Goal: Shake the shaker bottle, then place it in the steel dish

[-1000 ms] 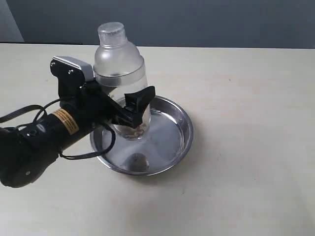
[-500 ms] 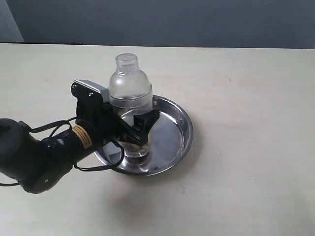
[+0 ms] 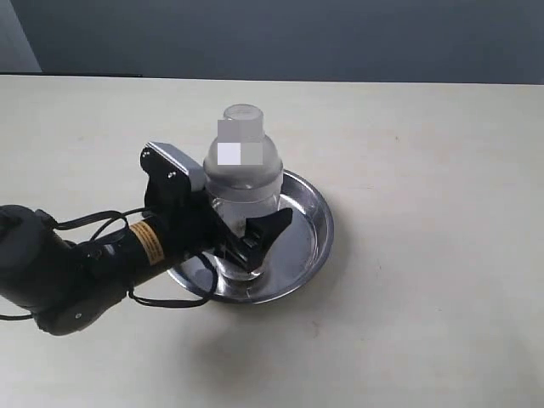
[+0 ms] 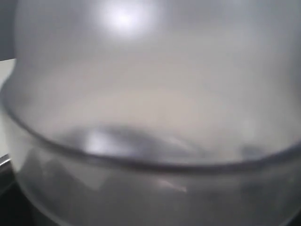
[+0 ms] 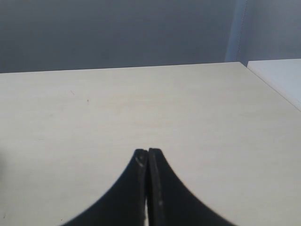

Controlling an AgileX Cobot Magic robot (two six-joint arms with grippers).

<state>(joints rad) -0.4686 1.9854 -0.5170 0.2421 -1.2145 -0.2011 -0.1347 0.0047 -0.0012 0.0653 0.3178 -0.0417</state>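
The shaker bottle [image 3: 243, 178] stands upright inside the steel dish [image 3: 308, 223], its base low over or on the dish floor; I cannot tell whether it touches. My left gripper [image 3: 242, 234] is opening around the bottle's lower body, one black finger [image 3: 268, 229] showing in front of it. In the left wrist view the frosted bottle [image 4: 150, 94] fills the whole picture and hides the fingers. My right gripper [image 5: 148, 151] is shut and holds nothing, over bare table; it is out of the exterior view.
The left arm [image 3: 76, 263] with its cables lies over the table [image 3: 425, 170] left of the dish. The dark wall runs along the table's far edge. In the right wrist view a table edge [image 5: 273, 87] shows at one side.
The left gripper has carried the bottle down and to the right, from above the dish's left rim to deep inside the dish. The right gripper shows no earlier frame.
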